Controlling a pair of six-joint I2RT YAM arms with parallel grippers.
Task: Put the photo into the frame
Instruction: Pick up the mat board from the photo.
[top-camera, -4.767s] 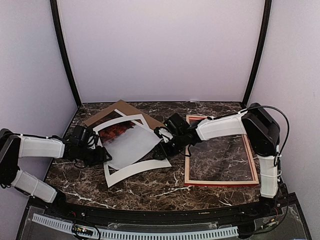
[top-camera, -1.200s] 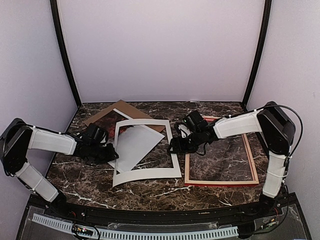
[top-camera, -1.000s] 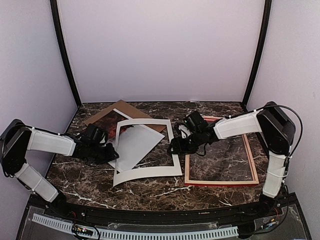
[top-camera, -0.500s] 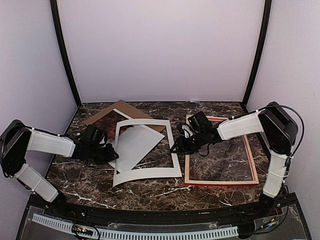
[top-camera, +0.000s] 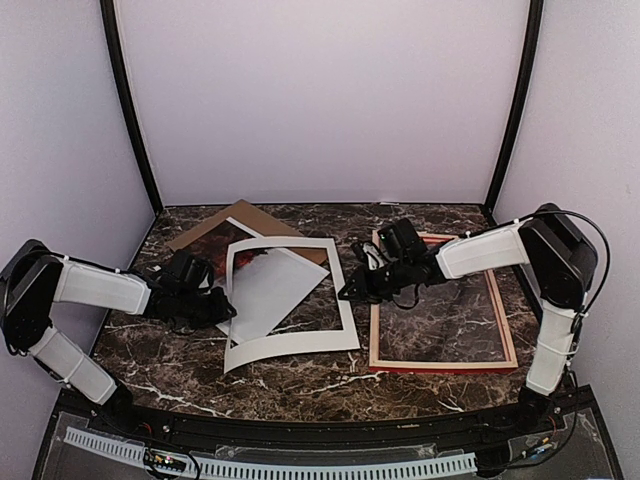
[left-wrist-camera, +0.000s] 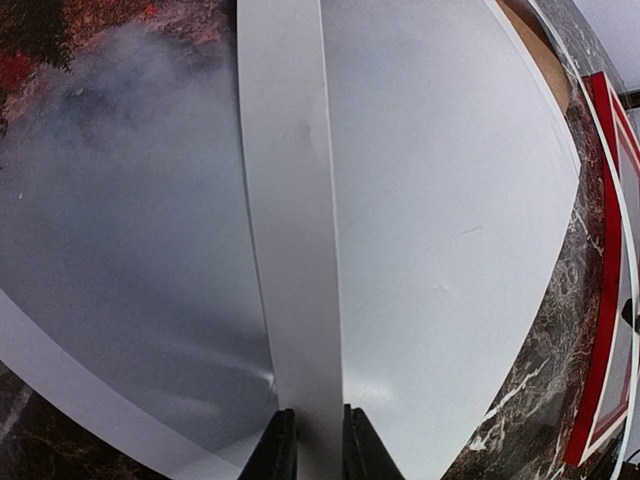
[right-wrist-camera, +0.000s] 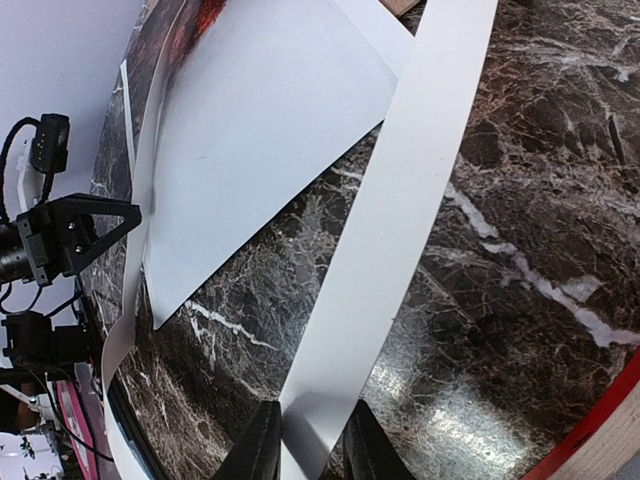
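Right gripper (right-wrist-camera: 308, 440): newly narrowed from wide, pinching right strip of white mat (right-wrist-camera: 400, 230). Left gripper (left-wrist-camera: 310, 445): nipping left strip. Photo (top-camera: 262, 288): under mat. Frame (top-camera: 440, 364): just right of mat. Readies mat for lifting off.

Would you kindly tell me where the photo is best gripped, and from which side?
Likely the photo's long right-hand edge, approached low from the right. It is a thin, flat sheet; that edge lies bare on the marble table inside the white mat's window, while its other sides sit under the mat or on the brown backing board.
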